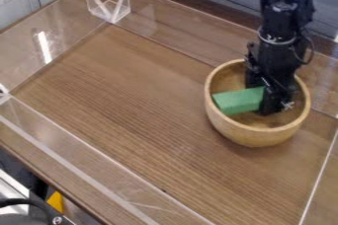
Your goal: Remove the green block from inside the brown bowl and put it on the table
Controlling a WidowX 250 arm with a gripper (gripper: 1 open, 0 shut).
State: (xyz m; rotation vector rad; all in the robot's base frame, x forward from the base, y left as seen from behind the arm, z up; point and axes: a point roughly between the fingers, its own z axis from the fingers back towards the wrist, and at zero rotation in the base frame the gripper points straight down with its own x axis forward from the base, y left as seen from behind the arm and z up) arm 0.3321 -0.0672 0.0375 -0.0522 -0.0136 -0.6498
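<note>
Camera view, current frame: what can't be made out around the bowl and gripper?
- Far end of the green block: hidden behind the gripper, so contact with the jaws cannot be seen.
- Floor of the brown bowl: largely covered by block and gripper.
- Upper arm: cut off by the top edge.
- Table at the right: cut off by the frame edge.
</note>
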